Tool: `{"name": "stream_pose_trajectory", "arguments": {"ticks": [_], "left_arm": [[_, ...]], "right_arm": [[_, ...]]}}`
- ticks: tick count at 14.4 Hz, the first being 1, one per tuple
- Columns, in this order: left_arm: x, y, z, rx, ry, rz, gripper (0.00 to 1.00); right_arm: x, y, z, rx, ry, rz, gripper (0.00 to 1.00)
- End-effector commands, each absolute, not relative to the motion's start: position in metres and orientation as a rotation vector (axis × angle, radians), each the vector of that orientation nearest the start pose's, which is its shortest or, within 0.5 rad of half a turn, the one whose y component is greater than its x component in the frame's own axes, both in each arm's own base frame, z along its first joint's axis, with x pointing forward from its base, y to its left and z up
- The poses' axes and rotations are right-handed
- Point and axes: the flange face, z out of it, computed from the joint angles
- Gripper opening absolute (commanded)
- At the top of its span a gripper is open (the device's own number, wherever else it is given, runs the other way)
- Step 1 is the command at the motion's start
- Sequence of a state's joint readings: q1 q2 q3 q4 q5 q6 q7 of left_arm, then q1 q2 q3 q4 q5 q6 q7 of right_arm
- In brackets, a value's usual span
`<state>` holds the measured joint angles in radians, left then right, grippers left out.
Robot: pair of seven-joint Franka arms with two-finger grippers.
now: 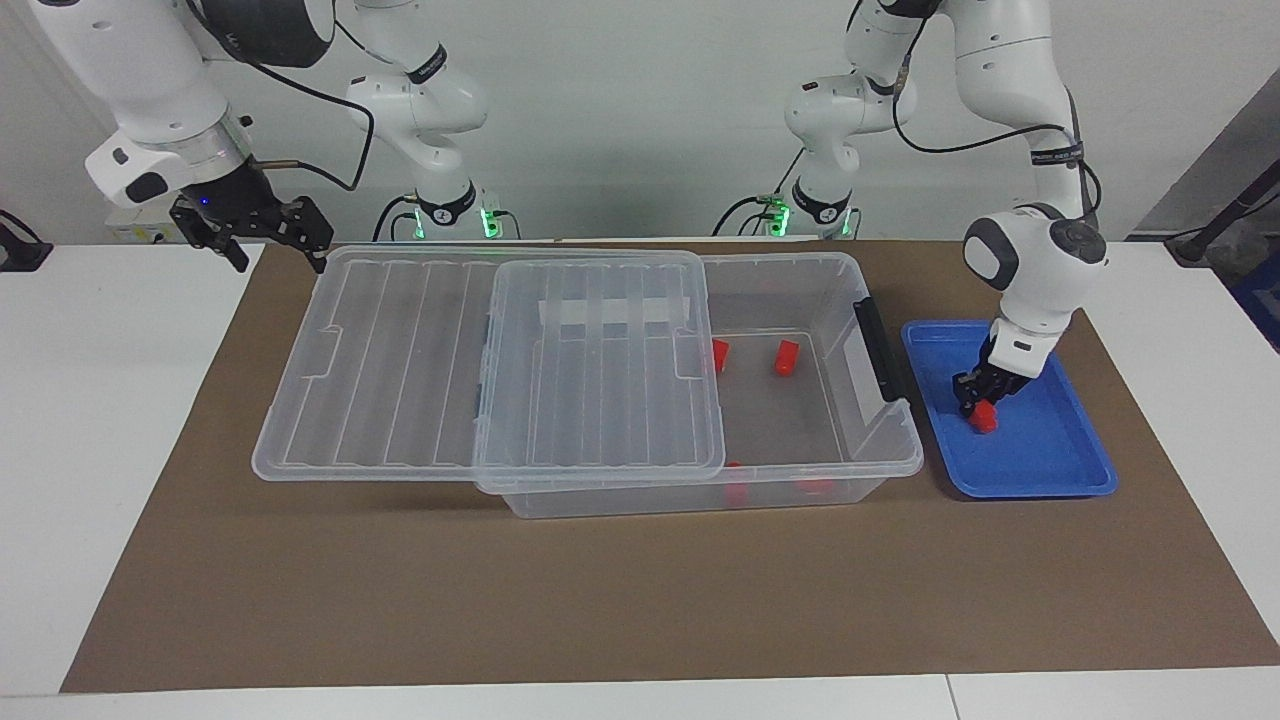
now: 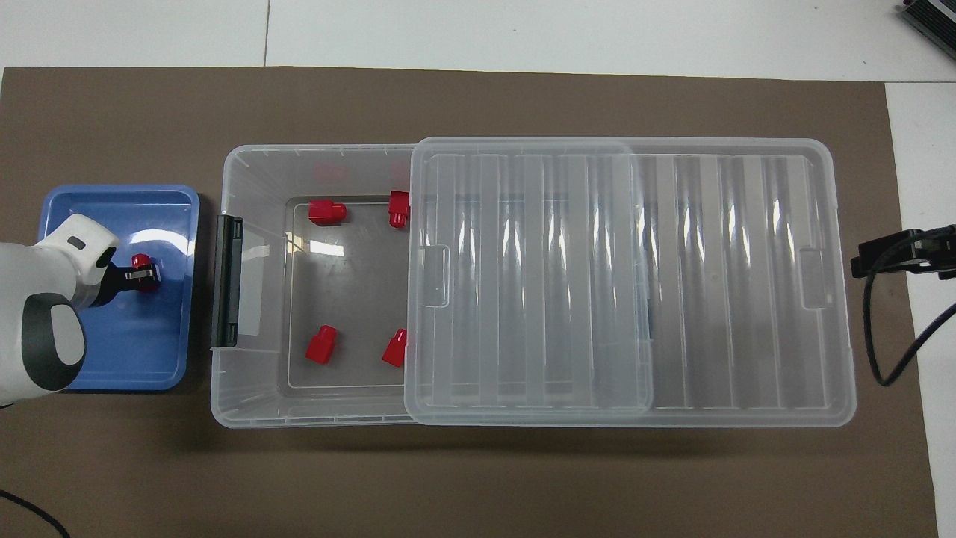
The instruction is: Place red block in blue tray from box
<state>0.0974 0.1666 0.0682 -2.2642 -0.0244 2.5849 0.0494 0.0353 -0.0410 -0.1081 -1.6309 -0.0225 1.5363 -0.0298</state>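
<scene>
**A:** Left gripper [image 1: 978, 405] is low inside the blue tray [image 1: 1060, 470], fingers clamped tight on the red block [image 1: 986, 421] — a small glossy plastic piece, held over the tray's middle.

**B:** Which way does the block point?

**A:** Can't tell its long axis; the fingers cover too much of it. The tray's a shallow, smooth rectangle with rounded corners and a raised rim, at the left arm's end of the brown paper mat [image 1: 600, 600].

**B:** And the box?

**A:** The clear plastic box [image 1: 860, 470] lies mid-mat, black handle [image 1: 880, 348] facing the tray, its ribbed clear lid [image 1: 480, 370] slid toward the right arm's end. Four more red blocks [image 2: 321, 344] lie on its bare floor.

**B:** Right arm?

**A:** The right gripper [image 1: 262, 230] waits, jaws wide and holding nothing, above the middle of the mat's short edge by the lid. White tabletop [image 1: 100, 400] around the mat, plain pale wall [image 1: 620, 100].
</scene>
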Motion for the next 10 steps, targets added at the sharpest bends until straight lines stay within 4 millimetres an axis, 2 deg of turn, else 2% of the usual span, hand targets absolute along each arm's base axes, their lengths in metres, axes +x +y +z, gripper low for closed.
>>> {"name": "stream_pose_trajectory", "arguments": {"ticks": [1, 3, 5, 7, 10], "left_arm": [[0.535, 0.091, 0.292, -3.115, -0.221, -0.251, 0.0], [0.535, 0.09, 0.292, -3.117, -0.18, -0.246, 0.0], [0.535, 0.09, 0.292, -3.117, -0.106, -0.245, 0.0], [0.536, 0.091, 0.293, -3.115, -0.053, -0.247, 0.0], [0.536, 0.089, 0.292, -3.116, -0.043, -0.242, 0.0]], "right_arm": [[0.533, -0.045, 0.611, -3.148, 0.083, 0.035, 1.0], [0.532, -0.049, 0.605, -3.15, 0.089, -0.005, 0.99], [0.535, -0.055, 0.595, -3.169, 0.05, -0.037, 0.57], [0.539, -0.069, 0.585, -3.245, -0.009, -0.057, 0.0], [0.54, -0.098, 0.558, -3.331, -0.128, -0.086, 0.0]]}}
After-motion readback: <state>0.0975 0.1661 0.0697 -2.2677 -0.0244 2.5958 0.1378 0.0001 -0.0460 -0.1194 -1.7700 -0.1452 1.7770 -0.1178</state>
